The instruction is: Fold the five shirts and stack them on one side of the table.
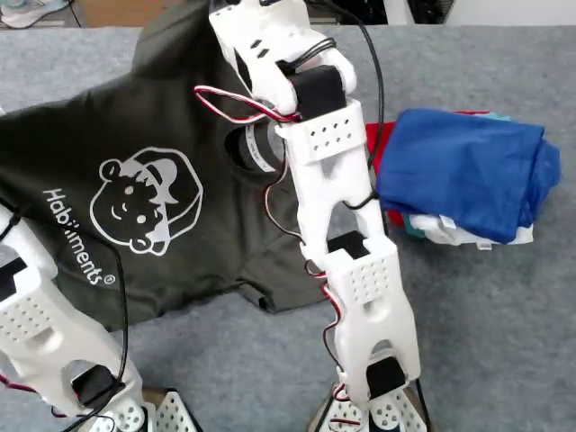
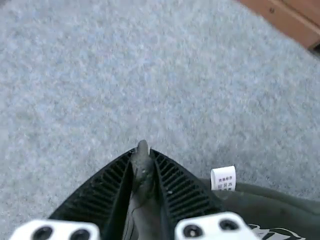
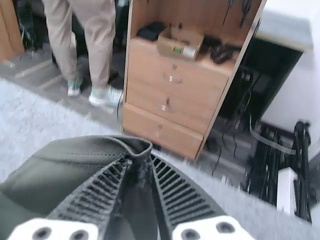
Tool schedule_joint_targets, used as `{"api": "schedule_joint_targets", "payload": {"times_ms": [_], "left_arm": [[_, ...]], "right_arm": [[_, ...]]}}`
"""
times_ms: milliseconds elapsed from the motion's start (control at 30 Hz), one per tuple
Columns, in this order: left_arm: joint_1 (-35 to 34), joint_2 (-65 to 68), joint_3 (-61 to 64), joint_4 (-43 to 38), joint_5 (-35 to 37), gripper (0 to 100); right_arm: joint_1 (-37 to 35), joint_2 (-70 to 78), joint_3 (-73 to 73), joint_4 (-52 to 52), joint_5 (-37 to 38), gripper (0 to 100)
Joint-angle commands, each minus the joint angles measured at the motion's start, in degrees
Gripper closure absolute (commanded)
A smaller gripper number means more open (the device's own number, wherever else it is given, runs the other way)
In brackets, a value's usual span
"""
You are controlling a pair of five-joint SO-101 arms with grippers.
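One grey surface spans the high view as I run this rig from afar. Across its left half and centre lies the largest item on it, a dark olive shirt. It is spread open, with a white cartoon face print turned up at centre left of the frame. The shirt's far edge is gathered up toward the top middle.

My right arm, white, runs from the bottom centre up to that gathered edge, crossing over the shirt's right side. At the right of the frame sits a stack of folded shirts, blue on top, with red, white and pale teal showing at its edges beneath. The stack lies just beside the olive shirt, and the arm passes between them in this view. My left arm fills the lower left corner and leaves the frame at the left edge.

In the right wrist view, the right tool is closed on a fold of the olive cloth, which is held up off the surface. A wooden cabinet stands in the room behind.

In the left wrist view, the left tool is closed on a thin ridge of the same dark cloth, well above the grey surface. A small white label stands up from the shirt's edge just beside it.
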Motion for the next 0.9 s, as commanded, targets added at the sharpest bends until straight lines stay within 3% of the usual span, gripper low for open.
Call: {"api": "schedule_joint_targets", "payload": {"times_ms": [0,167,300,500,600,733,867], "left_arm": [[-0.4,-3.3,2.7,0.9,0.1,98],[2.8,-11.4,20.5,0.9,-6.4,98],[7.7,-19.9,38.5,0.4,-11.3,98],[6.9,-27.1,64.5,-13.1,-10.8,98],[5.1,-29.9,73.3,-17.9,-10.9,98],[4.3,-31.2,81.5,-23.3,-14.0,98],[2.9,-31.7,85.3,-23.9,-17.0,98]], "right_arm": [[1.3,-0.7,-3.4,3.2,0.7,99.7],[2.2,-0.9,-3.9,6.9,1.1,99.7],[2.1,-0.7,-3.5,12.7,6.7,99.8],[1.8,-0.6,-3.5,26.5,9.6,99.8],[1.9,0.1,-3.4,32.4,9.6,99.8],[3.2,4.7,-3.9,32.6,9.6,99.8],[3.0,7.0,-3.5,32.7,9.6,99.8]]}}
